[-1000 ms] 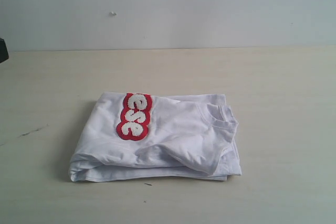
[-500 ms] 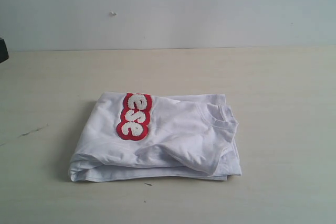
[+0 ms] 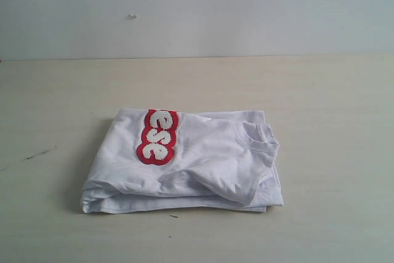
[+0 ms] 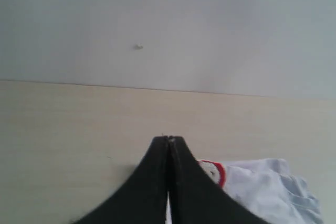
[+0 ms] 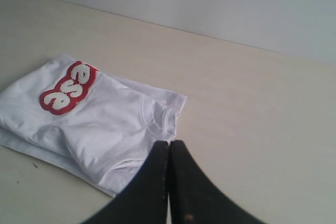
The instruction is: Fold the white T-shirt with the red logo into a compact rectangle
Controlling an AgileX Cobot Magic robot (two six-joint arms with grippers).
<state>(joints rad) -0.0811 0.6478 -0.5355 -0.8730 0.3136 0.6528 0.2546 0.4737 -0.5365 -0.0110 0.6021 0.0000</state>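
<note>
Seemingly final step: white T-shirt (image 3: 184,164) lay folded into rough rectangle, centre frame on table (image 3: 320,103), red logo (image 3: 157,137) upper left of bundle. Left gripper (image 4: 168,140), right gripper (image 5: 169,142) clenched, empty, off cloth. Next: probably no more work on shirt, arms staying clear.

The white T-shirt (image 3: 203,161) lies folded into a rough rectangle mid-table, collar up, red logo (image 3: 157,137) showing "ese".
</note>
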